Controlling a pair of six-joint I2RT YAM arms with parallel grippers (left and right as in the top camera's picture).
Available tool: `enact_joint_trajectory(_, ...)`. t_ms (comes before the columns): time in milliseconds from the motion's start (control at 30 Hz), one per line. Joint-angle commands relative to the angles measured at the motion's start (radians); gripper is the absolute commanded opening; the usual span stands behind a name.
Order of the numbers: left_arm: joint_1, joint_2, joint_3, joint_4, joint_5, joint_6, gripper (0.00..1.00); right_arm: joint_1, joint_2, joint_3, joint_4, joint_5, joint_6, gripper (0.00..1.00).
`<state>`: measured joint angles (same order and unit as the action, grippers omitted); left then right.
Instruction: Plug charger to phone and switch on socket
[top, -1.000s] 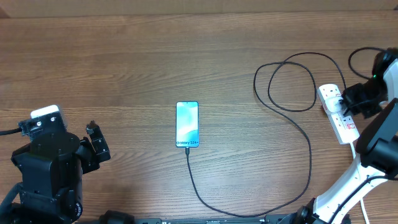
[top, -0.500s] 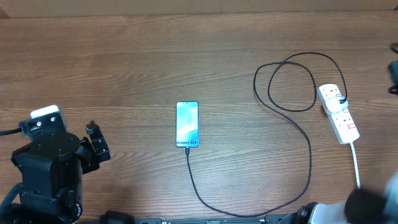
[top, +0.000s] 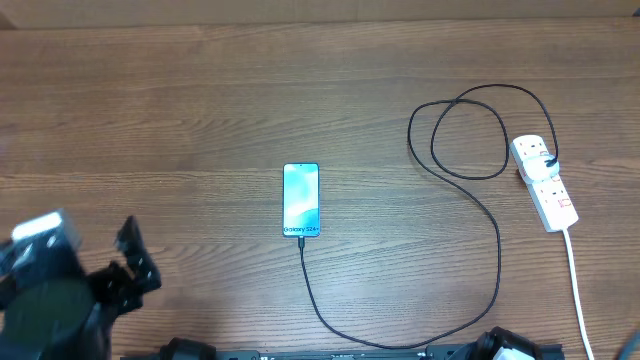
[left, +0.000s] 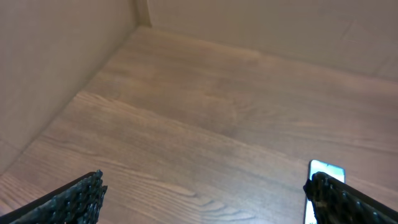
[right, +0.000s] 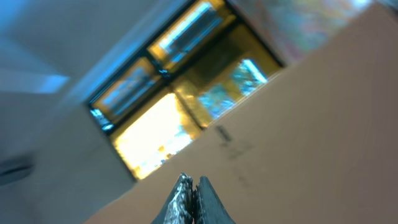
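The phone (top: 301, 199) lies flat mid-table with its light blue screen up. The black charger cable (top: 497, 240) runs from the phone's near end, curves right and loops up to the white socket strip (top: 544, 180) at the right edge. My left gripper (top: 133, 262) is open and empty at the near left corner, well left of the phone. In the left wrist view its fingers (left: 205, 194) are spread wide, and a corner of the phone (left: 324, 169) shows beside the right finger. My right gripper (right: 194, 186) is shut, empty, and points up at a wall and window.
The strip's thick white cord (top: 578, 290) runs to the near right corner. A cardboard wall (left: 56, 62) borders the table's left and far sides.
My right arm has left the socket strip and swung out of the overhead view. My left arm has pulled back toward the near left corner.
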<state>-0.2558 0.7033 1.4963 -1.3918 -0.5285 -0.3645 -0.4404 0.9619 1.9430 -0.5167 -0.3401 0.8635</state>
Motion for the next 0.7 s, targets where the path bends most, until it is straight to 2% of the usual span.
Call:
enact_joint_trajectory(0,-0.006,-0.082,-0.003,0.0,-0.013,-0.006,1.0,0.063,-0.005,-0.01,-0.011,-0.02,-0.068,0.04)
enact_joint_trajectory(167,-0.006,-0.206,-0.003,0.0,-0.013,-0.006,1.0,0.226,-0.071,-0.011,-0.149,0.043,-0.294,0.04)
enact_joint_trajectory(267,-0.006,-0.279,-0.003,0.0,-0.013,-0.006,1.0,0.332,-0.122,-0.013,-0.243,0.197,-0.331,0.04)
enact_joint_trajectory(367,-0.006,-0.345,-0.003,0.0,-0.013,-0.006,0.99,0.402,-0.179,-0.03,-0.268,0.294,-0.356,0.04)
enact_joint_trajectory(467,-0.006,-0.396,-0.003,0.0,-0.013,-0.006,1.0,0.421,-0.242,-0.068,-0.265,0.307,-0.401,0.04)
enact_joint_trajectory(667,-0.006,-0.459,-0.003,-0.003,-0.013,-0.006,1.0,0.403,-0.407,-0.222,-0.213,0.324,-0.401,0.04)
